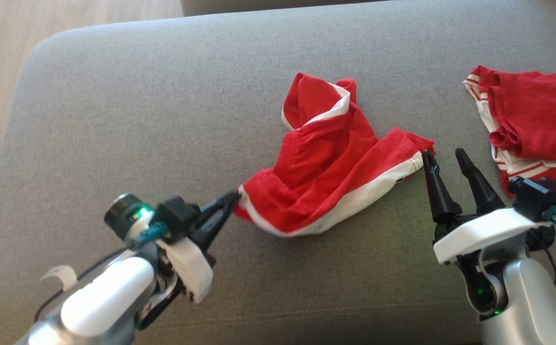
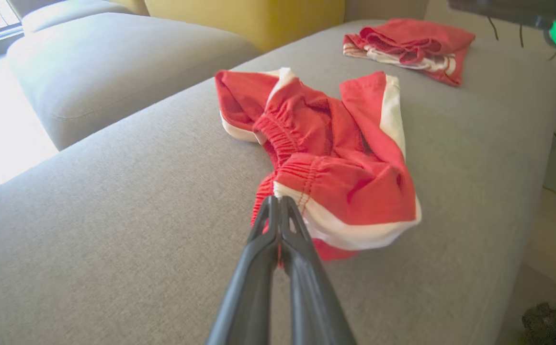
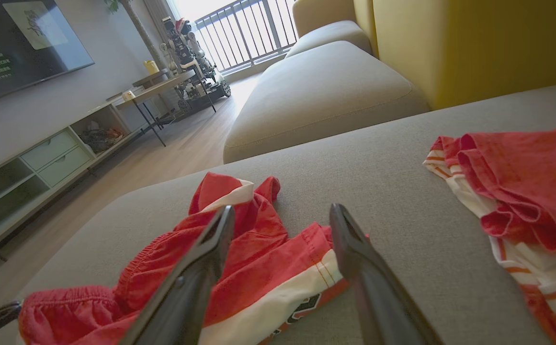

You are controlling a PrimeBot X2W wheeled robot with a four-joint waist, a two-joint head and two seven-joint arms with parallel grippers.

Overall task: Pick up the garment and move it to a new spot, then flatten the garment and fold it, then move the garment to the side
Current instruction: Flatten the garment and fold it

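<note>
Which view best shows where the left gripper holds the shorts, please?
The left wrist view: the left gripper is shut on the shorts at the waistband. The head view shows this sideways; the right wrist view, at its lower-left corner.

Second red garment partly beyond the head view's right edge.

grey sofa seat | red/wht shorts ctr, crumpled | 2nd red garment R edge

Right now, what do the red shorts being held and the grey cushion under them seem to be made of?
The red shorts look like thin, matte cotton or polyester cloth: soft creases, gathered elastic waistband. The grey cushion seems upholstered in matte woven fabric, with a fine visible weave.
</note>
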